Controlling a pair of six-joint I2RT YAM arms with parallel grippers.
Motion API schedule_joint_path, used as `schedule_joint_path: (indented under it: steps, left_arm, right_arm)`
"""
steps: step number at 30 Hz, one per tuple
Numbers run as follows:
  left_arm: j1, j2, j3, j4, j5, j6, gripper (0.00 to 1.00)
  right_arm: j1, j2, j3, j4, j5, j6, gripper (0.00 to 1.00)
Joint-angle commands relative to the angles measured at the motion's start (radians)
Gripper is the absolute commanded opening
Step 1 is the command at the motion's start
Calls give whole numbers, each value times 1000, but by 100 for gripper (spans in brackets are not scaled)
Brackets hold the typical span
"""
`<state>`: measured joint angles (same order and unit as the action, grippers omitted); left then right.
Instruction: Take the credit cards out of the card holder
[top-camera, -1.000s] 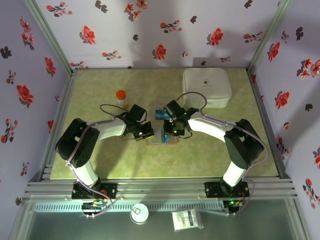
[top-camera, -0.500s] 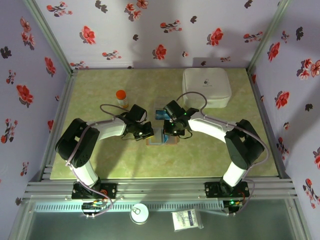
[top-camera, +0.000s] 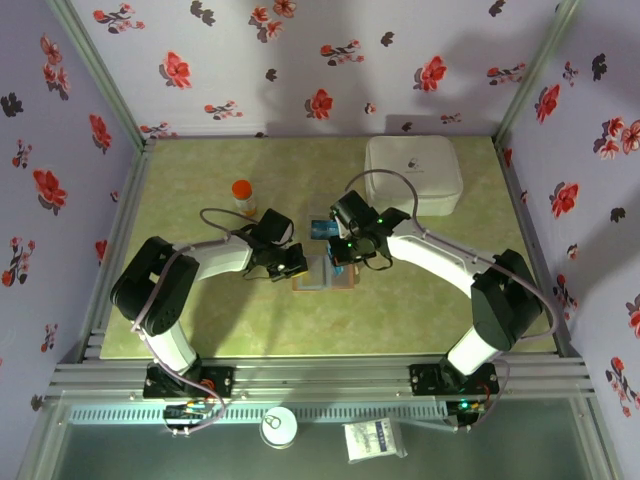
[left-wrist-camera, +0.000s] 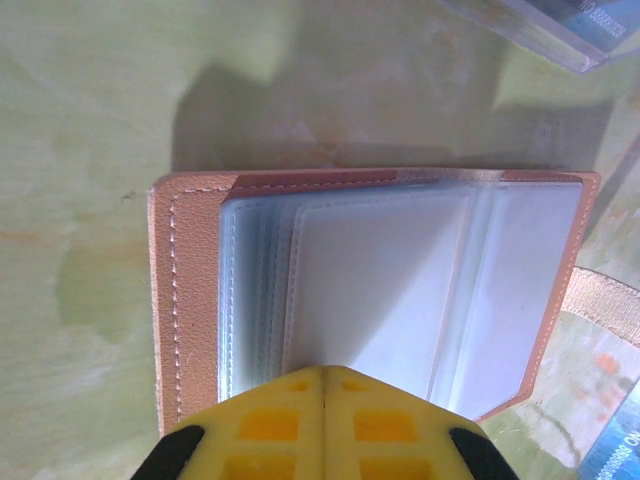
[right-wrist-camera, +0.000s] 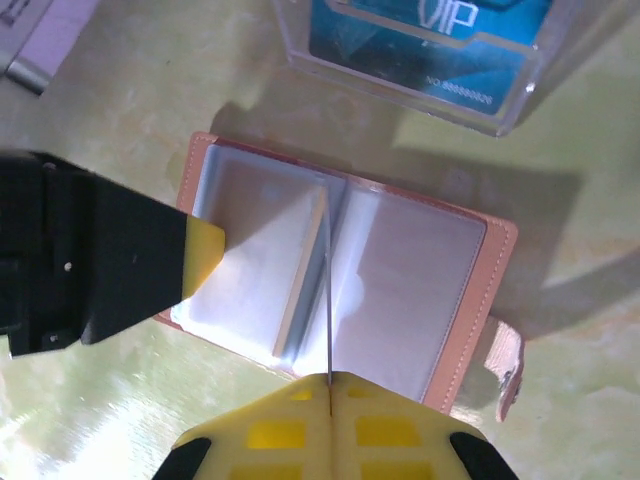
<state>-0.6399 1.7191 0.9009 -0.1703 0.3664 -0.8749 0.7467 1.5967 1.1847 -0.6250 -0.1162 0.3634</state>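
The tan card holder (left-wrist-camera: 190, 300) lies open on the table, its clear sleeves up (top-camera: 325, 273) (right-wrist-camera: 420, 290). My left gripper (left-wrist-camera: 322, 368) is shut, its yellow tip pressing on the left-hand sleeves (right-wrist-camera: 205, 262) (top-camera: 293, 264). My right gripper (right-wrist-camera: 328, 378) is shut on a thin card (right-wrist-camera: 328, 290) standing edge-on over the holder's middle fold. A teal credit card (right-wrist-camera: 420, 35) marked VIP lies in a clear tray just behind the holder (top-camera: 321, 228). This other blue card (left-wrist-camera: 615, 445) hangs from my right gripper, over the holder.
A big white rounded box (top-camera: 413, 173) stands at the back right. Near the back left is a small orange-capped bottle (top-camera: 243, 195). The holder's tan strap (right-wrist-camera: 505, 365) sticks out at its right side.
The right gripper has shut and its wrist has drawn a little toward the back, with the elbow swinging right. The left arm has stayed put on the holder.
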Motion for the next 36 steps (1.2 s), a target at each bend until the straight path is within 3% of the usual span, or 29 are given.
schedule_joint_path:
  steps: [1, 10, 15, 25, 36]
  left_arm:
    - [-8, -34, 11, -65, -14, 34, 6]
    - [-7, -96, -12, -70, -40, 28, 12]
    - [-7, -138, -54, -76, -63, 20, 13]
    - [4, -234, -182, -64, -111, -21, 13]
    - [46, -283, -240, -79, -127, -21, 13]
  right_arm:
    - [-9, -16, 56, -87, -10, -312, 0]
    - [-57, 9, 147, -161, -74, -842, 0]
    - [-80, 62, 227, -232, -34, -1022, 0]
    - [-154, 260, 497, -383, -125, -1192, 0]
    - [-185, 516, 802, -502, -184, -1249, 0]
